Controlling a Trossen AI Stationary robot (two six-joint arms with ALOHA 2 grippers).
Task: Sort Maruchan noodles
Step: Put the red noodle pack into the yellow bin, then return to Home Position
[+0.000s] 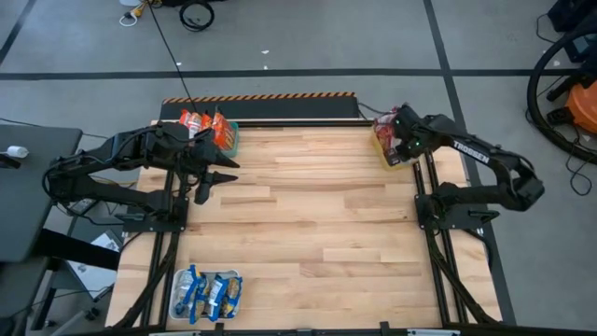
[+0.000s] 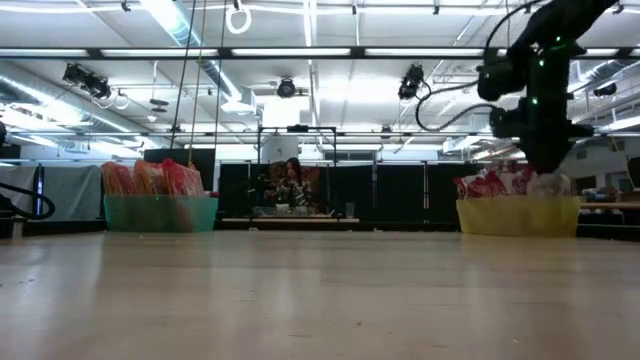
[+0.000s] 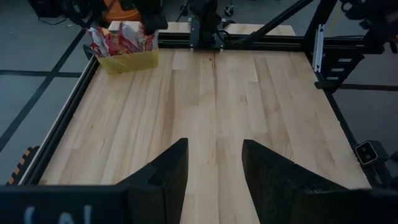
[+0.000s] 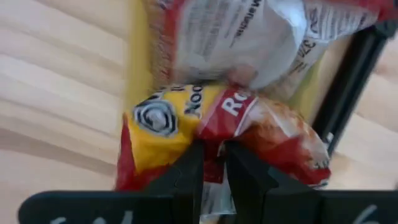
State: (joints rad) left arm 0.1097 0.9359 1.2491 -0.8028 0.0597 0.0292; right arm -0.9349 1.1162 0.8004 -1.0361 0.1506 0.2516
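Red-and-white noodle packets stand in a yellow tray at the table's far right corner; the low view shows them too. My right gripper is over this tray, shut on one red-and-white packet. Orange packets fill a teal tray at the far left. Blue-and-yellow packets lie in a white tray at the near left. My left gripper hangs open over bare table near the teal tray and touches nothing. My right gripper pinches the red-and-white packet by its crinkled red edge between the two fingers. It comes from above, pointing down into the yellow tray. The packet sits among the other packets in the tray; whether it is lifted off them, I cannot tell.
The wooden table is bare between the trays. Black frame rails run along its left and right edges, and a striped bar along the far edge. A person sits in the room beyond.
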